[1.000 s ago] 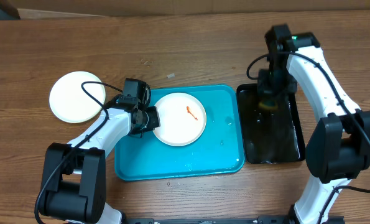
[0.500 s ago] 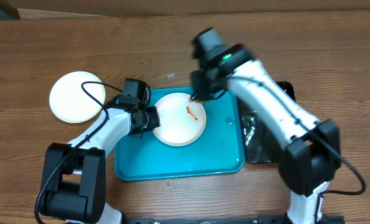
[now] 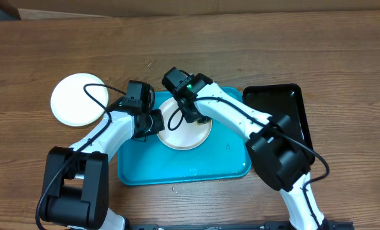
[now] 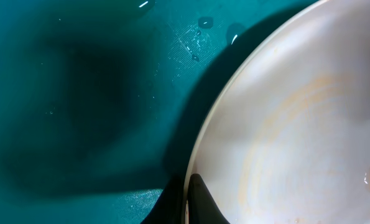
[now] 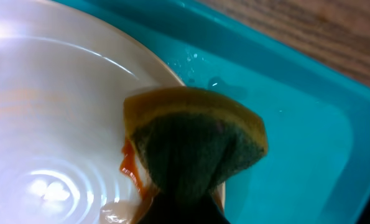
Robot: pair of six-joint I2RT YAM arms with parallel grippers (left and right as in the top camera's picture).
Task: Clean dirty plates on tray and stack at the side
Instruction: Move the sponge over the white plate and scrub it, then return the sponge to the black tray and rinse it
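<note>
Scrubbing step, item by item.

- White plate (image 3: pixel 188 135): lies flat inside the teal tray (image 3: pixel 228 160), slightly toward its upper half. Glossy, with faint concentric rings and a few water beads. An orange-red smear (image 5: pixel 129 163) shows at the sponge's lower left edge, so cleaning is judged unfinished.
- Left pincer (image 3: pixel 152 121): closed on the plate's left rim, one dark fingertip (image 4: pixel 197 199) over the edge. Judged to be there to pin the plate so it cannot slide under the wiping.
- Right pincer (image 3: pixel 191 115): reaches across from the right, clamped on a sponge (image 5: pixel 194 146). The sponge is yellow with a dark green scouring face and is pressed near the plate's right rim, right beside the smear.
- Teal tray: wet, droplets near the plate; its raised rim likely contains the water.
- Second plate (image 3: pixel 80 99): pale and round, on the worktop (image 3: pixel 241 51) at upper left, well apart from the tray, presumably where the stack begins.
- Black tray (image 3: pixel 282 121): just right of the teal tray.
</note>
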